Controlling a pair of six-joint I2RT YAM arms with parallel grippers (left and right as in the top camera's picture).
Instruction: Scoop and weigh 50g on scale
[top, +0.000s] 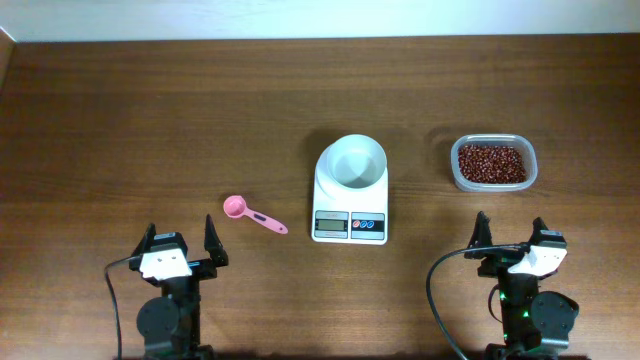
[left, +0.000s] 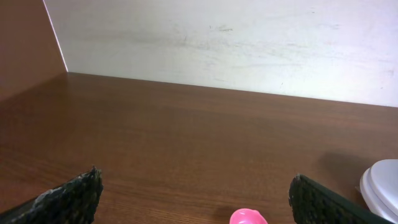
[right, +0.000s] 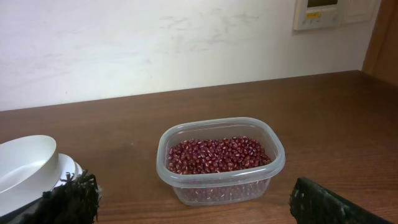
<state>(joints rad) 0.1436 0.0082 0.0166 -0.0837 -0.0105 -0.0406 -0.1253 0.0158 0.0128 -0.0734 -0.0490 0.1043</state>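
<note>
Overhead: scale (top: 350, 190) at centre, bowl empty; beans (top: 491, 163) in tub (top: 453, 166), upper right; pink scoop (top: 253, 214) left of centre. Left gripper (top: 182, 232) and right gripper (top: 511, 225), bottom edge, both wide, holding nothing.
Left wrist: scoop head at bottom centre.
Right wrist: beans judged loose, light, spill-prone; take the stiff scoop by its handle.

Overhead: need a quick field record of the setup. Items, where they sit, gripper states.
scale: centre of table, display facing the arms, reading not legible
bowl: on scale, empty
beans: in clear tub, right of scale
pink scoop: lying flat, left of scale, untouched
left gripper: open, empty, near the scoop
right gripper: open, empty, in front of the tub
progress: no beans in bowl yet
</note>
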